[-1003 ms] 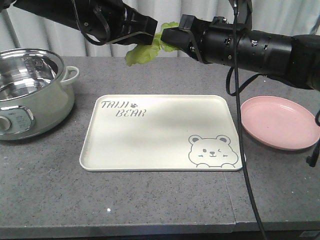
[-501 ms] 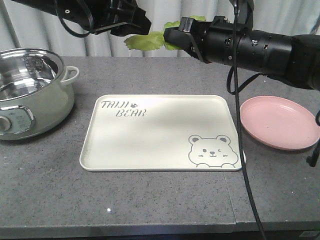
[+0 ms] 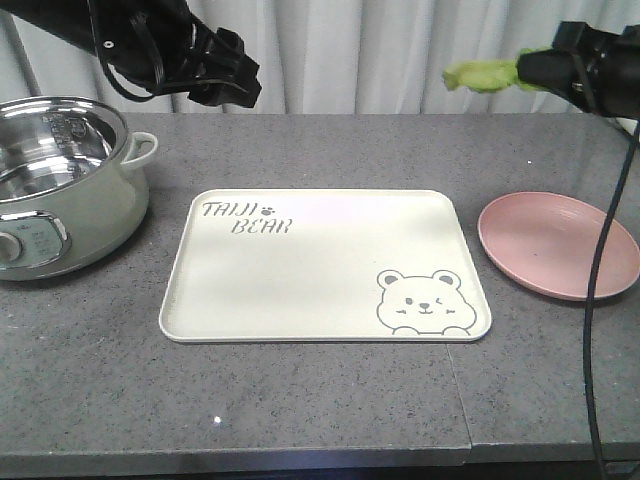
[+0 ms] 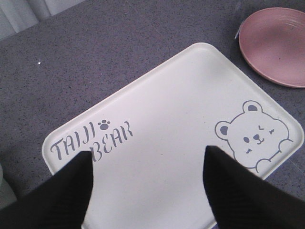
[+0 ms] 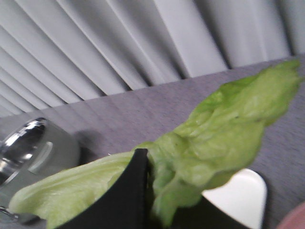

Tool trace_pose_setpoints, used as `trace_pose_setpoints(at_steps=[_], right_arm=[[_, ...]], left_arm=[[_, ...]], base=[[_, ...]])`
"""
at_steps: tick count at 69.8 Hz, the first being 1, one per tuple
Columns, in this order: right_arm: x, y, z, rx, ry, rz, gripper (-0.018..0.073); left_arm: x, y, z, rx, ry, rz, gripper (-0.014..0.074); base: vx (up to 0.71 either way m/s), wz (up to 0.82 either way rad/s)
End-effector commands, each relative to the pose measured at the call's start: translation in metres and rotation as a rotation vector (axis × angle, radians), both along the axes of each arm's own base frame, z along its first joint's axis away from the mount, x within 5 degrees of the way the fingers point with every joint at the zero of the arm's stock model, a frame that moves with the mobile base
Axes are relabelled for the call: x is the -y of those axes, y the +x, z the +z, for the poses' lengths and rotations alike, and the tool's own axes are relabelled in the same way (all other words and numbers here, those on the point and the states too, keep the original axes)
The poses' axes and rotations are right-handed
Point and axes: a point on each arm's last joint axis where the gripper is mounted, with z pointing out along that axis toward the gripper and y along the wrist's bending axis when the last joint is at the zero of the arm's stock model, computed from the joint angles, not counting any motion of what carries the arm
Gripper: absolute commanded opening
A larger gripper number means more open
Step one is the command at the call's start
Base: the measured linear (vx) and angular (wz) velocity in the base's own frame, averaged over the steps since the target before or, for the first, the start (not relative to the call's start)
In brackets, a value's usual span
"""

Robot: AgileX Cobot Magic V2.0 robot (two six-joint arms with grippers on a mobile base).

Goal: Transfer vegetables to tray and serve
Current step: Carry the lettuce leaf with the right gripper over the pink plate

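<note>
Left of the tray (image 3: pixel 320 300) an electric pot (image 3: pixel 60 190) is seen, apparently empty. Above the tray's far-left corner the left gripper (image 3: pixel 240 85) is held spread, nothing between its fingers. The tray is bare. Beyond its far-right corner, raised, the lettuce leaf (image 3: pixel 482 75) is clamped in the right gripper (image 3: pixel 532 68), its length pointing trayward — so the tray lies leftward and down from it. The pink plate (image 3: pixel 555 245), right of the tray, is empty.

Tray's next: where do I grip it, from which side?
I'd pinch the raised rim of the tray along its near long edge, coming in low from the front: it lies flat, and the pot and pink plate crowd its short ends.
</note>
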Motion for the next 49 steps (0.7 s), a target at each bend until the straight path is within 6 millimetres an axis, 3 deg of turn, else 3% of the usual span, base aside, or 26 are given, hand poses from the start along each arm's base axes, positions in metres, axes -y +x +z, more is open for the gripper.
trace_pose_setpoints(at_steps=[1, 15, 33, 49], right_arm=[[0.019, -0.012, 0.017, 0.004, -0.051, -0.046, -0.0006], [0.044, -0.003, -0.013, -0.139, -0.126, -0.119, -0.0006], [0.054, 0.026, -0.070, -0.270, -0.121, -0.109, -0.0004], [0.059, 0.038, -0.099, -0.316, -0.143, -0.087, 0.0015]], left_arm=[[-0.004, -0.014, 0.029, 0.109, -0.075, 0.008, 0.0487], [-0.004, -0.013, 0.029, 0.108, -0.074, 0.008, 0.0479], [-0.004, -0.013, 0.029, 0.107, -0.074, 0.008, 0.0460], [-0.004, -0.013, 0.029, 0.107, -0.074, 0.008, 0.0460]], base=[[0.00, 0.00], [0.00, 0.00], [0.00, 0.00], [0.00, 0.00]])
